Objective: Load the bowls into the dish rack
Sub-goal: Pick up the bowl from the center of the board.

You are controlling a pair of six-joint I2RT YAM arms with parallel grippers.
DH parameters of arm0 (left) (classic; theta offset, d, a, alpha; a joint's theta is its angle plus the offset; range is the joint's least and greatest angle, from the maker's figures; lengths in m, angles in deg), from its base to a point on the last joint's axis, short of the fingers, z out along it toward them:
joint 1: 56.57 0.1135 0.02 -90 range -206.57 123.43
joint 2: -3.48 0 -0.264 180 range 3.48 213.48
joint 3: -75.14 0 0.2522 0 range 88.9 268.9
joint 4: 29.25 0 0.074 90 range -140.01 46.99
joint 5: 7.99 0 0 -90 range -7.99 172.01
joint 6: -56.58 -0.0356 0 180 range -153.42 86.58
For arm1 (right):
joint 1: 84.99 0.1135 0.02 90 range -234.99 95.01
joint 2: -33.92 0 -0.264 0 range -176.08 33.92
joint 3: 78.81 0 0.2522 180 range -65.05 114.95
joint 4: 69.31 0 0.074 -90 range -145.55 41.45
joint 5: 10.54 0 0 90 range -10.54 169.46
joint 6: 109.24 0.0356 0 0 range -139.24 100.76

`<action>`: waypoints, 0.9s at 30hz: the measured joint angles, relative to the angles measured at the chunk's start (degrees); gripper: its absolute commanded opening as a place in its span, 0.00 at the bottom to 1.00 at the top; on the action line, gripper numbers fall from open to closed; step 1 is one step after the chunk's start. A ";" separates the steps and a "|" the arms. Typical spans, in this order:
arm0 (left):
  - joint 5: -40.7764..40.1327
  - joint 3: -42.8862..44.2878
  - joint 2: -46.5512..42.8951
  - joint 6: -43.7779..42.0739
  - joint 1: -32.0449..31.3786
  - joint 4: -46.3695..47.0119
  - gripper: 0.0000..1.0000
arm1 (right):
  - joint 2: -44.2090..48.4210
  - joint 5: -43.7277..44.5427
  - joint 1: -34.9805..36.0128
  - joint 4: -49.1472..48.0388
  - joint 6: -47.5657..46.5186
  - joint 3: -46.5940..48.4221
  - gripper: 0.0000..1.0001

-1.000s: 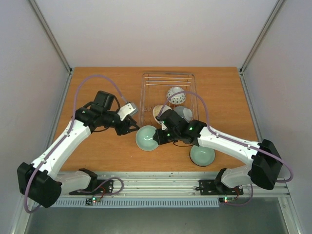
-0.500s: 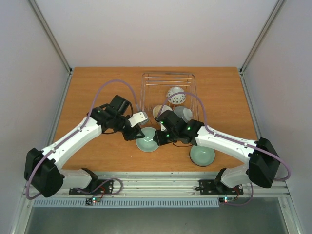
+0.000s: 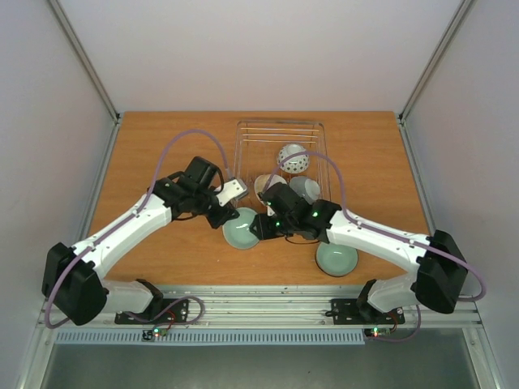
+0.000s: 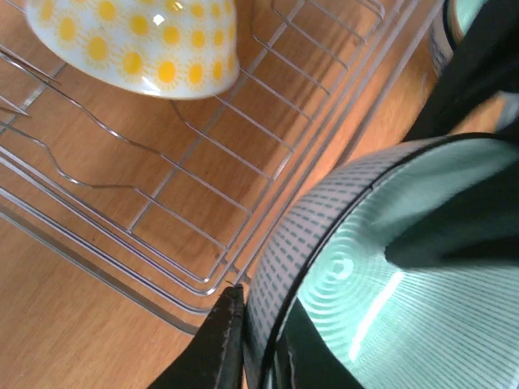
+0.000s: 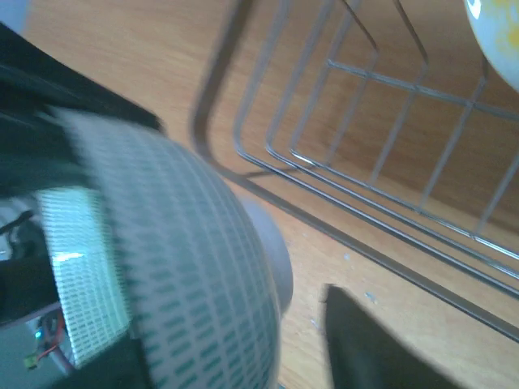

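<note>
Against wooden table (image 3: 162, 154), green bowl (image 3: 242, 233) opens upward.

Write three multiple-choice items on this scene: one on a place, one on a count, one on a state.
1. Where is the dotted bowl?
A on bare wood
B in the dish rack
C held aloft

2. How many pale green bowls lie outside the rack?
A none
B four
C two

3. The left end effector is:
A shut on a pale green bowl's rim
B wide open over nothing
C out of view

Key: 1 B, rack wires surround it. 2 C, one is held and one lies free. 3 A, the left wrist view shows its fingers pinching the rim.
</note>
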 measured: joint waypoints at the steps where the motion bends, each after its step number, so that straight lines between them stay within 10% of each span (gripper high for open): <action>1: 0.59 -0.17 0.00 -1.33 0.20 -0.46 0.00 | 0.63 -1.22 0.00 -0.57 -1.27 0.00 0.63; 18: 19.76 -3.02 -7.30 -10.12 6.51 -5.42 0.00 | 15.58 -5.90 0.11 -9.33 -3.30 -5.49 0.98; 27: 22.49 -4.63 -8.61 -10.03 9.42 -3.56 0.00 | 17.03 -11.50 0.11 -17.68 1.95 -11.58 0.99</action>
